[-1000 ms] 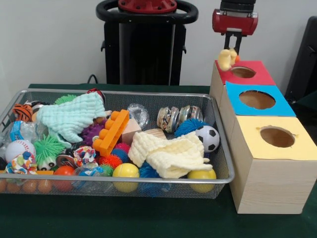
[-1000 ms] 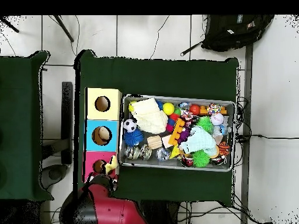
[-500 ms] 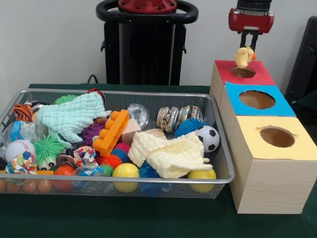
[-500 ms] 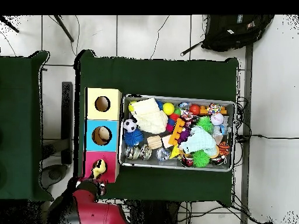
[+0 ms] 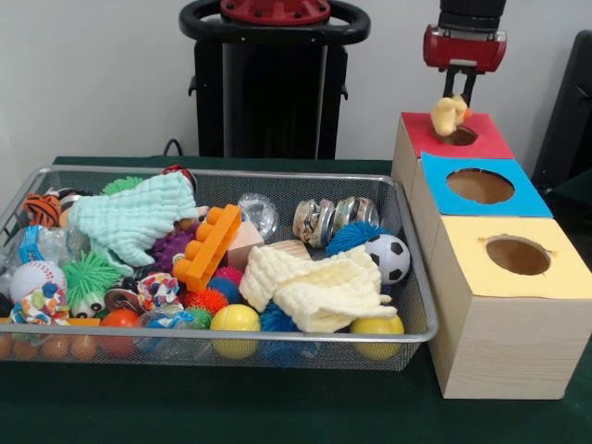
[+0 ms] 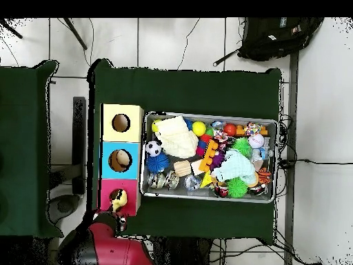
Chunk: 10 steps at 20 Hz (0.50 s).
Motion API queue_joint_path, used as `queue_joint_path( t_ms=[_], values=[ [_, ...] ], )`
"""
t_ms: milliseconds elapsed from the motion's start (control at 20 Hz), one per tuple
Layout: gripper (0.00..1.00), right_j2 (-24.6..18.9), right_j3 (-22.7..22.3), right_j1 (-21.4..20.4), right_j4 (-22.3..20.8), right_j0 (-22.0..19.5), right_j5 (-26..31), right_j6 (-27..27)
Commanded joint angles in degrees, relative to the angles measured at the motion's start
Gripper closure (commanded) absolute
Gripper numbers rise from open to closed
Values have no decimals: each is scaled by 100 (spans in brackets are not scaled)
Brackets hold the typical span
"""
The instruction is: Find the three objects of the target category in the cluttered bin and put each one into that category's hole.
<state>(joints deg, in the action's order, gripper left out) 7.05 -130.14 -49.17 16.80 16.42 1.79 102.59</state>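
Nearest lay the silver wire-mesh bin [image 5: 407, 335] crammed with toys. Beyond it, past the yellow-topped and blue-topped boxes, stood the red-topped wooden box [image 5: 481, 141]. Directly above its round hole [image 5: 459, 136], the red and black arm hung vertically, its pincer [image 5: 454, 104] clamped on a small yellow rubber duck [image 5: 448, 115].

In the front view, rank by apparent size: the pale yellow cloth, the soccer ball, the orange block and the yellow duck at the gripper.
1. Pale yellow cloth
2. Orange block
3. Soccer ball
4. Yellow duck, though it hangs farther from the camera, so its true size against the ball is unsure.
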Motion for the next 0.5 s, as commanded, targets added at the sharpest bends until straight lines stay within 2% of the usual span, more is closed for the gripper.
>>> queue_joint_path(
  t_ms=[50, 500],
  values=[
    [100, -489, -110, 290, 98, -427, -486, 1470],
    [100, -505, -142, 175, 202, -310, -320, 1556]
  ],
)
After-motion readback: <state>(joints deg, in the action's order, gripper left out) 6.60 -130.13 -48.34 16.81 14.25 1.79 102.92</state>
